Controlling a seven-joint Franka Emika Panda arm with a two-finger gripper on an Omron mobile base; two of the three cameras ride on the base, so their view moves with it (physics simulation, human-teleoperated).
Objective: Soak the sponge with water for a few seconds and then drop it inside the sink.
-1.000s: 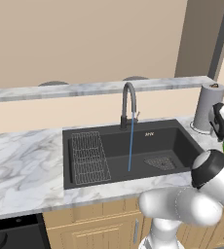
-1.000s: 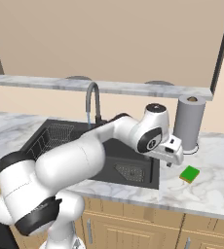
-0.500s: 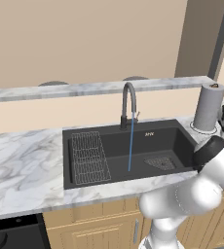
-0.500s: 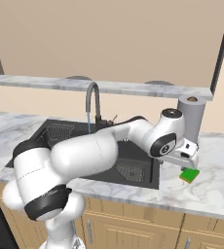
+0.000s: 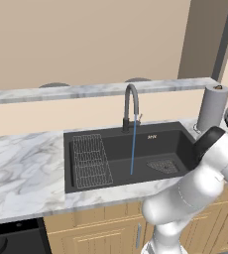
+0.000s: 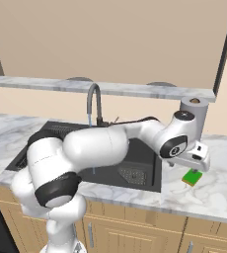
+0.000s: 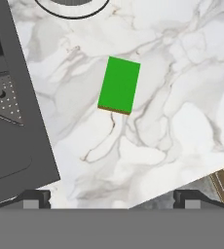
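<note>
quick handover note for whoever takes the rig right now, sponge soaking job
Gripper: open, empty, above the marble counter to the right of the sink.
Sponge: lying flat on the counter beside the sink, near the paper towel roll, untouched.
Water: running from the faucet into the basin.
Done: tap on, hand brought over the sponge.
Left: lower and grasp the sponge, hold it under the stream a few seconds, drop it in the sink.

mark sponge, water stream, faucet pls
sponge (image 7: pixel 119 83), hand view, middle of its green top face
water stream (image 5: pixel 133 149), left base view, midway down the blue line
faucet (image 5: pixel 130 106), left base view, on the curved grey neck
</note>
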